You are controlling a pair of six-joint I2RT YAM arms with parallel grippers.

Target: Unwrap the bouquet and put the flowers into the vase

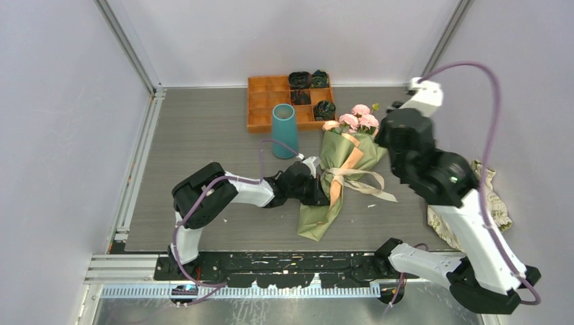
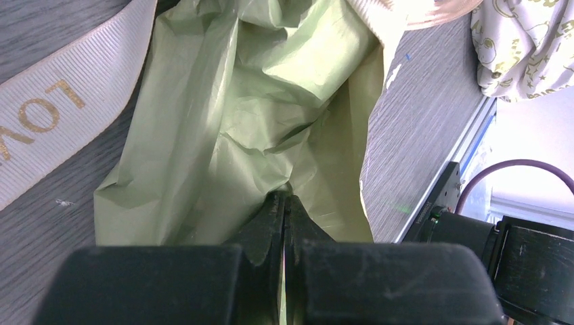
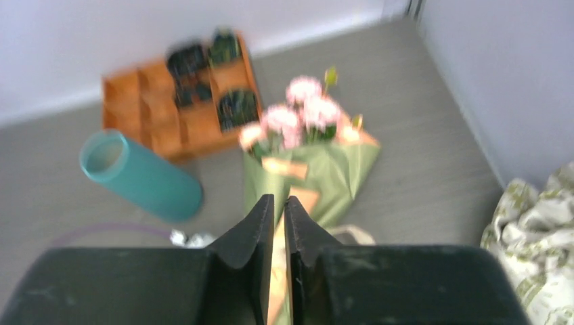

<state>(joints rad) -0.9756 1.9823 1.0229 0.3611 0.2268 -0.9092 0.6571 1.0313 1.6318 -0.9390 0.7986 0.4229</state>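
The bouquet (image 1: 348, 156) is seen lying on the table (image 1: 203, 135), with its flowers (image 1: 359, 120) pointed at the far side and the vase (image 1: 284, 130) stood upright just to its left. A fold of the olive wrap is pinched by the left gripper (image 2: 284, 201), its jaws pressed together beside the ribbon (image 1: 359, 177). The right gripper (image 3: 279, 203) is held above the wide end and clear of it. Its jaws are parted by a thin slit, and nothing is gripped.

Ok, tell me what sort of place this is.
Probably a robot test cell: aluminium frame posts and white walls box in a grey table, two robot arms are bolted at its near edge, with a bouquet and teal vase as props.
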